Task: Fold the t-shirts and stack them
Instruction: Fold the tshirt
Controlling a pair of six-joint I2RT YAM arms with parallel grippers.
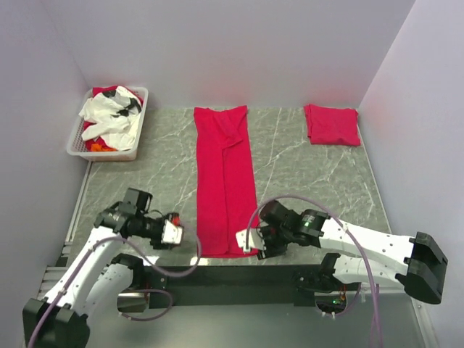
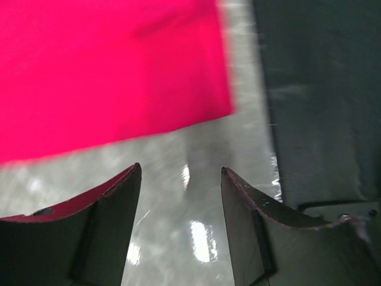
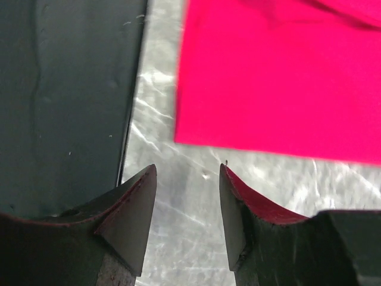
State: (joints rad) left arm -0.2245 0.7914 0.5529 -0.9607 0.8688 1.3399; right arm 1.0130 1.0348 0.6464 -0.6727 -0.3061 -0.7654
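Observation:
A red t-shirt lies in a long narrow strip down the middle of the table, folded lengthwise, its hem near the front edge. A second red t-shirt lies folded in a small square at the back right. My left gripper is open and empty just left of the strip's near left corner. My right gripper is open and empty just right of the near right corner. Neither touches the cloth.
A white slotted basket at the back left holds white, red and dark cloth. The dark front rail runs along the table's near edge, close behind both grippers. Walls close in the left, back and right sides.

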